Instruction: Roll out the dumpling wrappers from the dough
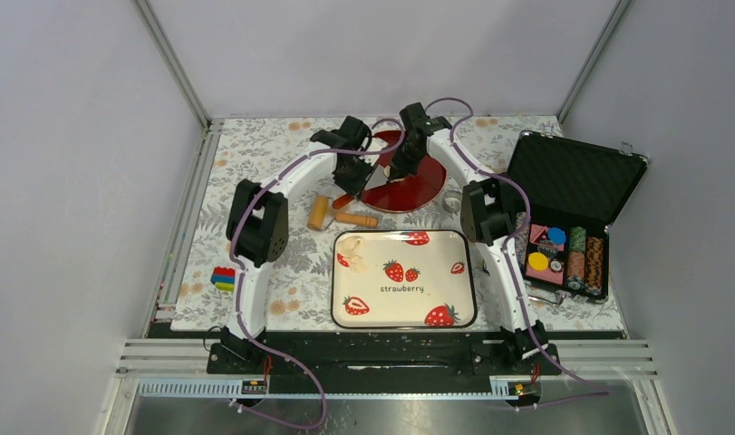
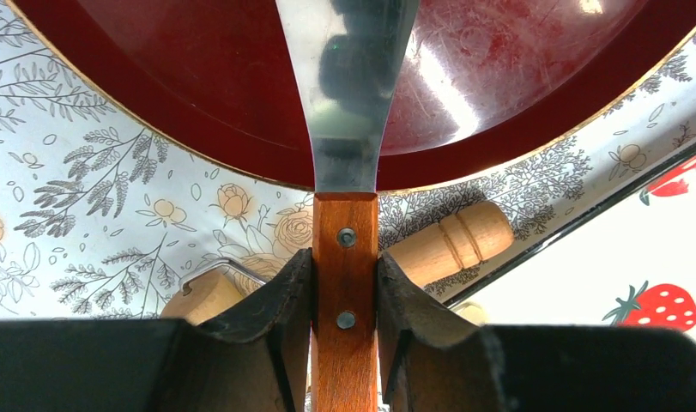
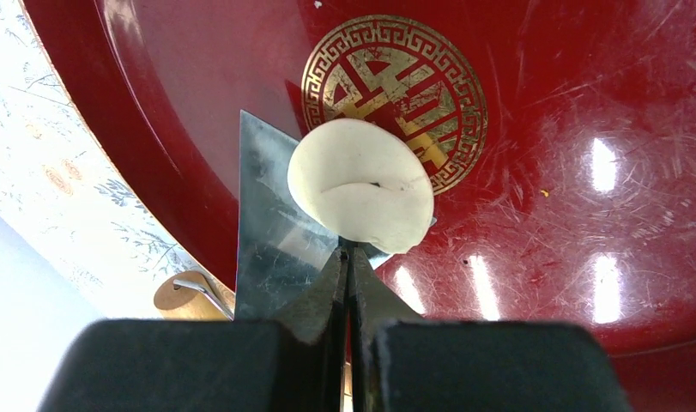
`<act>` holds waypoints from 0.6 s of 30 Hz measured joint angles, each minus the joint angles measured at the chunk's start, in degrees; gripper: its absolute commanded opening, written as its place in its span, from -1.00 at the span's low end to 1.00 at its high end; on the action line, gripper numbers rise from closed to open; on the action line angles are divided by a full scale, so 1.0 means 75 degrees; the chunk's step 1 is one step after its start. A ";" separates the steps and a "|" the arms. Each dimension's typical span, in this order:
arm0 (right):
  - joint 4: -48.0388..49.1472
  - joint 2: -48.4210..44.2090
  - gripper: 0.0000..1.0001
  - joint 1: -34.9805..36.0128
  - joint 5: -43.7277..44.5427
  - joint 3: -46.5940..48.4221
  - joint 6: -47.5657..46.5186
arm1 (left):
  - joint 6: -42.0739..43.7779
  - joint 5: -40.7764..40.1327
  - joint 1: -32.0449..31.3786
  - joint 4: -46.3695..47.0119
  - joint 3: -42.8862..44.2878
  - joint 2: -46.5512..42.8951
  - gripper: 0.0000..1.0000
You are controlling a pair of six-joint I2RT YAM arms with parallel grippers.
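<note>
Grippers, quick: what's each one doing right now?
Left gripper: closed on the spatula handle.
Right gripper: shut, fingers at the dumpling wrapper edge; grip unclear.

red plate (image 2: pixel 198 103): far side cut off, left wrist view
spatula (image 2: pixel 345 163): blade tip cut off; handle end cut off too, past left gripper (image 2: pixel 344 257)
wooden roller (image 2: pixel 447 242): middle behind the fingers
gold emblem (image 3: pixel 430 77): partly under dumpling wrapper (image 3: pixel 361 184)
</note>
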 measured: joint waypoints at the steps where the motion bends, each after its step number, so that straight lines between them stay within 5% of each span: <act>1: -0.0006 0.0006 -1.00 0.0000 0.0003 0.0017 0.0003 | 0.0000 -0.0003 0.0000 -0.0009 0.0000 -0.0052 -1.00; 18: -0.0064 0.0082 -1.00 0.0000 0.0221 0.0114 0.0000 | 0.0230 -0.0114 -0.0003 -0.0300 -0.0061 -0.0420 -1.00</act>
